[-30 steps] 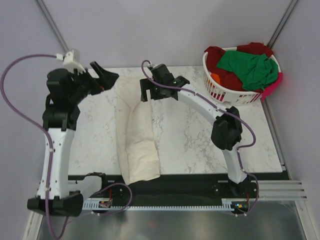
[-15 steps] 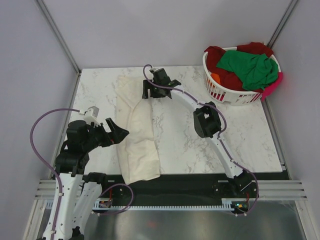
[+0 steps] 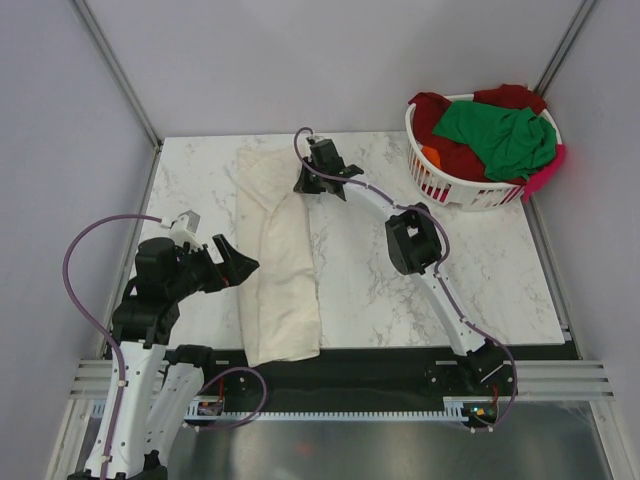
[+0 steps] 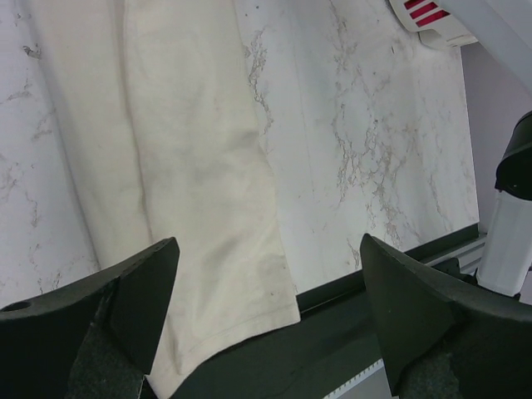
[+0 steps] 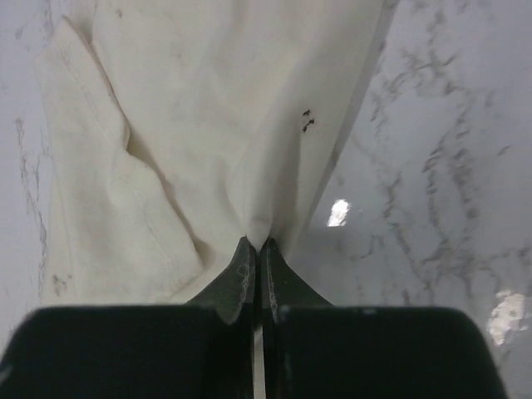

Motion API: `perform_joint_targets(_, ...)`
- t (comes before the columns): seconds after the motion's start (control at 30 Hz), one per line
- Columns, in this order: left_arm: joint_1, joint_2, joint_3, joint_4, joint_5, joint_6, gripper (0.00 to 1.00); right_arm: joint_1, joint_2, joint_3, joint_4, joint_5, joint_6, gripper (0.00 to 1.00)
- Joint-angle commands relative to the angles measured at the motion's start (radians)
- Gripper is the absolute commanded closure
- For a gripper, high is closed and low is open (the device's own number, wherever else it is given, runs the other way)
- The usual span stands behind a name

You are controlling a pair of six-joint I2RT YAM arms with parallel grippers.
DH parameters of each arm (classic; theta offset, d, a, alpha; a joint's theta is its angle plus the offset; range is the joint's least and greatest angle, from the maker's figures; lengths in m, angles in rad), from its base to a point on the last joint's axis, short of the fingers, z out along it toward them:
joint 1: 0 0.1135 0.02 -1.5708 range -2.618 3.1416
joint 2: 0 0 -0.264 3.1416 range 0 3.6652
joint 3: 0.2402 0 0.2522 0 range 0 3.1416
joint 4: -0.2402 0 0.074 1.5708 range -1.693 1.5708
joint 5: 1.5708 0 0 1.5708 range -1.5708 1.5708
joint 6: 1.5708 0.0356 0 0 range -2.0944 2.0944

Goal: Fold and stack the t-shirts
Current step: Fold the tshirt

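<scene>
- The marble surface [image 3: 400, 270] carries one cream t-shirt [image 3: 280, 270], folded into a long strip. Its long axis runs from my right pincer [image 3: 318, 183] straight back toward my bases.
- The basket [image 3: 440, 185], well off to that pincer's right, holds the other t-shirts [image 3: 500, 130]: green, dark red, orange, pink.
- My right pincer is clamped tight on a fold of cloth at the strip's far right edge.
- My left pincer [image 3: 240, 265] gapes wide and holds nothing; the strip's near half lies just to its right.
- The present pull, I judge, only shifts the strip slightly to the right.
- I can read no brand, label or writing, only small dark specks [image 5: 306, 120] on the cloth.
</scene>
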Motion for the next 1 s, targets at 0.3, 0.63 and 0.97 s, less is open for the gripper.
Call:
perform_joint_targets(0.3,-0.003,-0.001,0.007,0.023,-0.023,0.002,0.04,-0.217,0.055,0.077,0.034,-0.070,-0.062,0.74)
perform_joint_targets(0.63,-0.002,0.004,0.007,0.023,-0.037,-0.001,0.05,-0.217,-0.119,-0.087,0.055,-0.221,-0.146,0.02)
perform_joint_targets(0.97,-0.003,-0.012,0.006,0.022,-0.059,-0.012,0.05,-0.205,-0.587,-0.823,0.044,-0.120,-0.048,0.02)
